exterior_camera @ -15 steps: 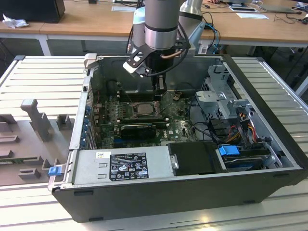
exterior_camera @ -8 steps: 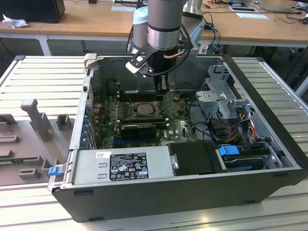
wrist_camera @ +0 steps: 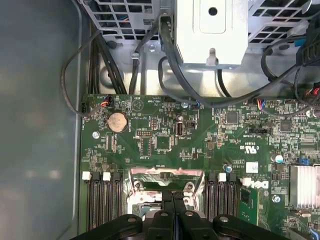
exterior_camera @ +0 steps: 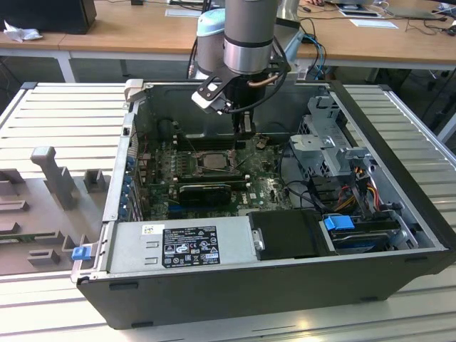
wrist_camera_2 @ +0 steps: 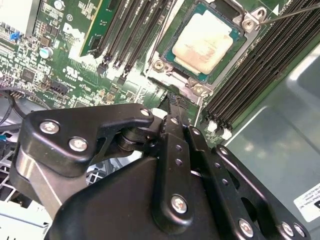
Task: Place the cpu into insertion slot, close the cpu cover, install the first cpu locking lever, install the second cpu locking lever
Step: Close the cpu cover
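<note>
Ribbed metal table (exterior_camera: 64,107) under everything; carries grey moulded fixtures (exterior_camera: 53,171) at the exterior view's left. Behind it, wooden desks (exterior_camera: 142,28).

On the table, black computer case (exterior_camera: 285,285), lying on its side with the panel off and the inside facing up. Along the near wall, a grey power supply (exterior_camera: 182,246); at the exterior view's right, a metal drive cage (exterior_camera: 328,146) with bundled cables.

From above, robot arm (exterior_camera: 249,35), reaching down into the case over the board.

Across the case floor, green motherboard (wrist_camera: 200,135), dotted with small parts; near one edge, a round coin cell (wrist_camera: 118,121).

Black gripper (exterior_camera: 244,130), pointing down at the board by the right edge of the socket in the exterior view. In the first wrist view (wrist_camera: 174,200), fingers pressed together side by side, nothing visible between them. In the second wrist view (wrist_camera_2: 172,100), tip right at the socket's metal edge; cannot tell whether it touches.

On both sides of the socket, rows of long black memory slots (wrist_camera_2: 255,65).

Near the middle of the board, insertion slot (exterior_camera: 196,162), square, with a metal surround.

On top of it, cpu cover (wrist_camera_2: 181,79), lying flat as a silvery frame around the chip.

Inside the cut-out, cpu (wrist_camera_2: 204,42), seated level, pale metal top up, thin green rim showing all round.

From one socket corner, thin metal lever (wrist_camera_2: 295,14), slanting out above the memory slots.
</note>
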`<state>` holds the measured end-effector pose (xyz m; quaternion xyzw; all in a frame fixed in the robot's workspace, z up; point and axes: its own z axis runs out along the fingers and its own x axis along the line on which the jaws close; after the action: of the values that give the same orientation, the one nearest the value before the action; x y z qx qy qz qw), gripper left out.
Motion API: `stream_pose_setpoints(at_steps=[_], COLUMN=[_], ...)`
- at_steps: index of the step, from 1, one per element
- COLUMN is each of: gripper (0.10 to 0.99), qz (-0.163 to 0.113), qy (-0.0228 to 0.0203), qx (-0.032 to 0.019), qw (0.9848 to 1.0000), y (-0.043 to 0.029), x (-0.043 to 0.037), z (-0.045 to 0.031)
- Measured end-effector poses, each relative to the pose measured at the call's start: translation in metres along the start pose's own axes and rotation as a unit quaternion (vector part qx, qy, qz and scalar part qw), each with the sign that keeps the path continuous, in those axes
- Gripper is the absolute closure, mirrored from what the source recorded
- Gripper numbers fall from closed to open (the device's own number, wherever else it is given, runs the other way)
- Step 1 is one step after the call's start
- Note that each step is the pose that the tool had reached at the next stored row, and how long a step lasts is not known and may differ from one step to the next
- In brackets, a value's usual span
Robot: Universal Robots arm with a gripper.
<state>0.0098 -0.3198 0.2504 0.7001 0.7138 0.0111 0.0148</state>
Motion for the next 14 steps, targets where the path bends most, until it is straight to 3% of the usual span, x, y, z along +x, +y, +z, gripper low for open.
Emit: stream_pose_setpoints(at_steps=[14], gripper=[0.980], qz=[0.000], qy=[-0.0002], qx=[0.0003], qw=[1.0000], y=[0.0124], x=[0.0000], z=[0.0001])
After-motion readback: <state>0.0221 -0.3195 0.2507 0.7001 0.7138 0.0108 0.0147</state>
